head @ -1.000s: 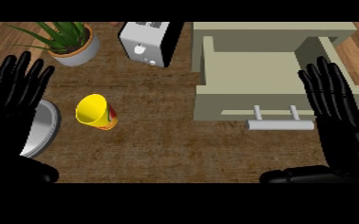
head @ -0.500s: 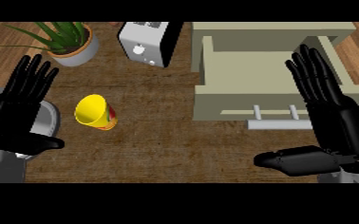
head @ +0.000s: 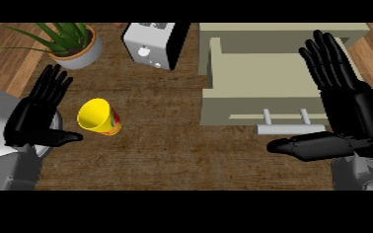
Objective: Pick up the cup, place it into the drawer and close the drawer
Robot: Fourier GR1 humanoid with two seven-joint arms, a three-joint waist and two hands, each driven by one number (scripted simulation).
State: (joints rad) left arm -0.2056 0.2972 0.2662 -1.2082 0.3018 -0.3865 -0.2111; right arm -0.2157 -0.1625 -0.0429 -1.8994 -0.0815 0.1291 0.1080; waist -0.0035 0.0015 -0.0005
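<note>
A yellow cup [head: 98, 117] with a red band stands on the wooden counter at the left. My left hand [head: 35, 113] is open just left of it, fingers straight, thumb pointing toward the cup's base, not touching it. The beige drawer [head: 262, 79] is pulled open at the right, its front with a pale handle [head: 290, 122] facing me. My right hand [head: 342, 101] is open over the drawer's right side, fingers up, thumb stretched out below the handle.
A potted green plant [head: 67, 44] stands at the back left. A white toaster [head: 151, 43] sits behind the cup, left of the drawer. A grey plate's edge [head: 7, 103] shows at the far left under my left hand.
Both hands have moved inward and forward. The left hand has come closer to the cup; the right hand has shifted left over the drawer's right edge. The cup has not moved.
</note>
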